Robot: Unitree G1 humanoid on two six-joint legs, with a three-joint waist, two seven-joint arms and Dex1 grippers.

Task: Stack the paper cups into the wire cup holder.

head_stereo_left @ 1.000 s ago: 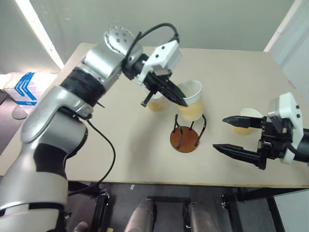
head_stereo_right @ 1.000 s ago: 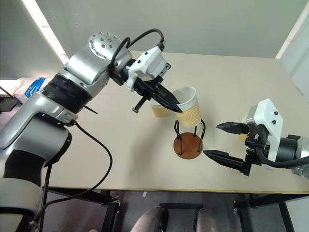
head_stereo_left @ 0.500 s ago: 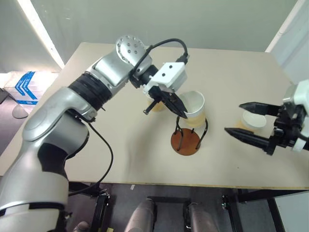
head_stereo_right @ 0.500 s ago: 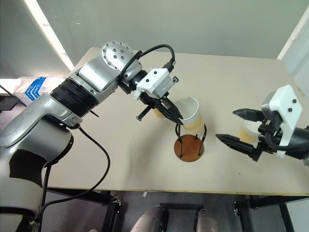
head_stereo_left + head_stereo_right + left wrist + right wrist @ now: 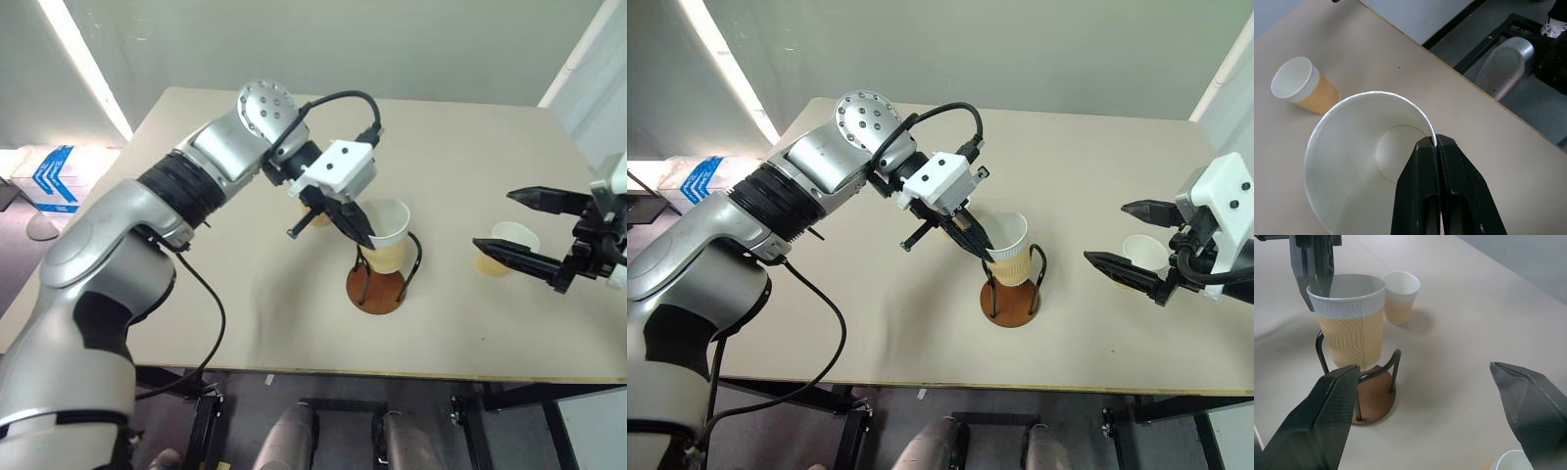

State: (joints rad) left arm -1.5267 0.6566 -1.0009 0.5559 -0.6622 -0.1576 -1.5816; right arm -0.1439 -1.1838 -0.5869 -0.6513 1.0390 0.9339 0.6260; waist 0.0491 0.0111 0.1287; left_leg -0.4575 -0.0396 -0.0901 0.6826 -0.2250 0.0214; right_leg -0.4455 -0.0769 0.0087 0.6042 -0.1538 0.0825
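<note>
Step in hand: the left gripper point(image 5: 982, 244) is lowering a tapered paper cup with a white ribbed rim and tan-yellow wall point(image 5: 1011, 251) between the two black wire loops of the wire cup holder with its round reddish-brown disc base point(image 5: 1010, 304).
How to do it well: the cup is sitting slightly tilted and, in the right wrist view, its bottom is hanging just above the disc — I would judge it needs to go straight down with its axis upright, so the wall is not catching on a loop, and to be let go only once the bottom is resting on the base.
Left tool: its two black fingers point(image 5: 1425, 196) are pressed together on the cup's rim, one inside the white wall and one outside — a thin pinch, so a sideways nudge could likely twist the cup.
Right tool: the right gripper point(image 5: 534, 230) is hovering with its fingers spread wide, holding nothing, just in front of a second paper cup point(image 5: 513, 243) standing on the beige table point(image 5: 245, 313).
Other cup: a third paper cup point(image 5: 1400, 296) is standing on the table beyond the holder, near the left gripper, untouched.
Risk: the light holder may be shifting if a loop is bumped.
</note>
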